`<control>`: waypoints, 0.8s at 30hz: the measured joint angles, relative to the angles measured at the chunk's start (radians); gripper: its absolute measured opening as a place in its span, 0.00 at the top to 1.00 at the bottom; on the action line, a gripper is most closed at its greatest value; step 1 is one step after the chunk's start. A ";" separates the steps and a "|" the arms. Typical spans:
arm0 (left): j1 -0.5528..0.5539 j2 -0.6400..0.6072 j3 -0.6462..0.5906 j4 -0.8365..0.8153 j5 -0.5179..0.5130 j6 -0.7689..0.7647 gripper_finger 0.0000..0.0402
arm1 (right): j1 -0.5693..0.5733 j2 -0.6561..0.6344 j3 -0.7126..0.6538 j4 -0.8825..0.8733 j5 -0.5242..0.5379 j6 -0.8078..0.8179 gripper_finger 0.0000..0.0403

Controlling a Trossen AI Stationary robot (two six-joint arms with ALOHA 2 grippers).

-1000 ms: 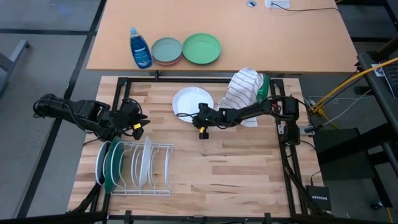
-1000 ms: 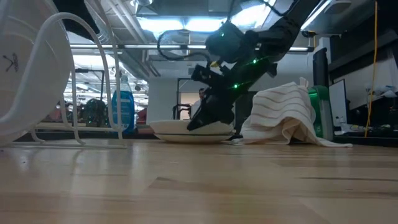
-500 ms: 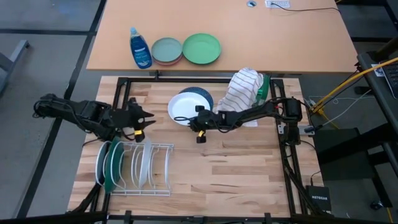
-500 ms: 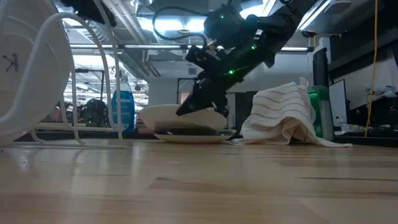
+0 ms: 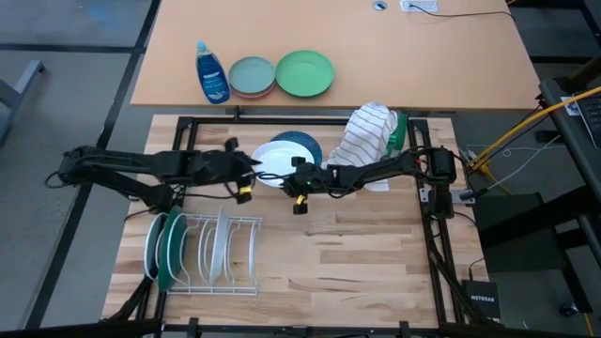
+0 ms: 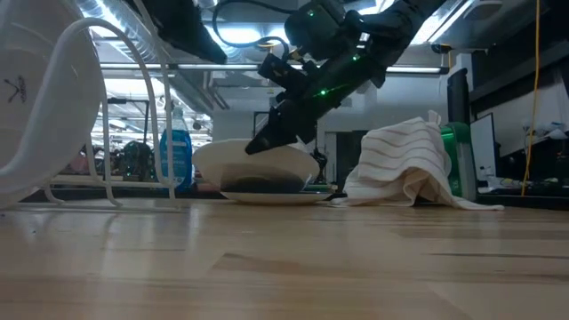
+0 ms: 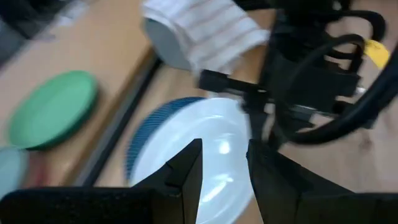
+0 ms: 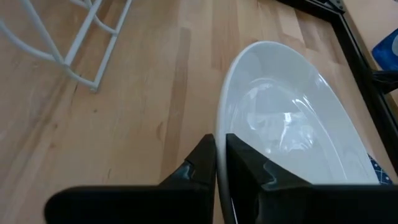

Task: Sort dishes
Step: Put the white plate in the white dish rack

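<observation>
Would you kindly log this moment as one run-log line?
right gripper: shut on white plate, tilted above blue plate | left gripper: part open, reaching for it | rack: holds plates

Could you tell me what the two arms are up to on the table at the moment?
The right gripper is shut on the rim of a white plate, holding it tilted above the dark blue plate beneath. The left gripper is part open and moving towards the white plate, apparently for a handover. The dish rack nearby already holds a dark green plate and some white ones.
</observation>
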 joint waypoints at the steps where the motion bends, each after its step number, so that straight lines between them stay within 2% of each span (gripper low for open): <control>1: 0.012 0.022 0.000 0.012 0.039 0.003 0.71 | 0.000 0.000 0.001 0.000 0.000 0.000 0.92; 4: 0.042 0.087 0.000 0.035 0.135 0.020 0.71 | 0.000 0.000 0.001 -0.001 0.003 0.000 0.92; 10: 0.090 0.190 0.000 0.030 0.236 0.021 0.71 | 0.000 0.000 0.001 -0.002 0.004 -0.001 0.92; 17: 0.135 0.242 0.000 0.019 0.303 0.024 0.71 | 0.000 0.000 0.001 -0.002 0.004 -0.001 0.92; 24: 0.149 0.242 0.001 -0.033 0.322 0.077 0.71 | 0.001 0.000 0.001 -0.001 -0.003 0.003 0.92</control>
